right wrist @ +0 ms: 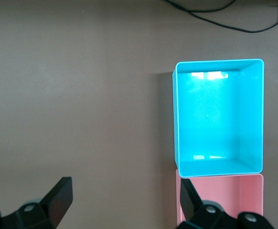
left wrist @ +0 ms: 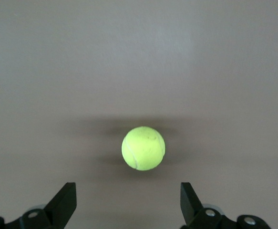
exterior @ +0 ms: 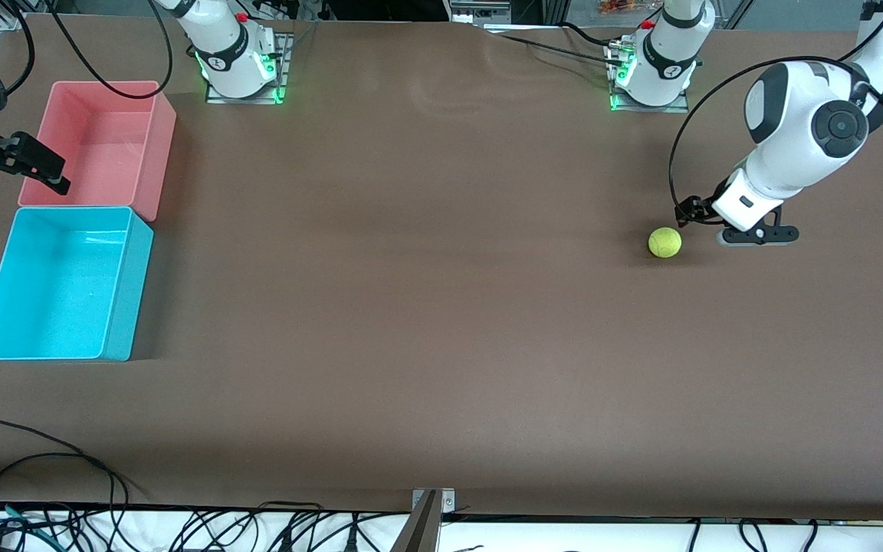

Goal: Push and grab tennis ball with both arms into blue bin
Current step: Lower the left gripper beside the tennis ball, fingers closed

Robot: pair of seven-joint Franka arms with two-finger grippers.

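Clearly the left arm has this one: the small fuzzy yellow-green tennis ball (exterior: 664, 242) sits on the brown table just beside the left gripper (exterior: 759, 235), whose spread, empty fingers (left wrist: 65, 202) face it. The bright cyan plastic bin (exterior: 123, 295) lies well apart, at the right arm's end, where the right gripper (exterior: 16, 161) waits open over the pink bin's (exterior: 158, 146) edge.

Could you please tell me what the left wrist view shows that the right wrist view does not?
Only the left wrist view shows the tennis ball, lying on the table just ahead of the open left gripper, untouched. Only the right wrist view shows the blue bin, the pink bin touching it, both holding nothing, and a cable. Both show brown tabletop and an open gripper; the right gripper is above the pink bin's edge.
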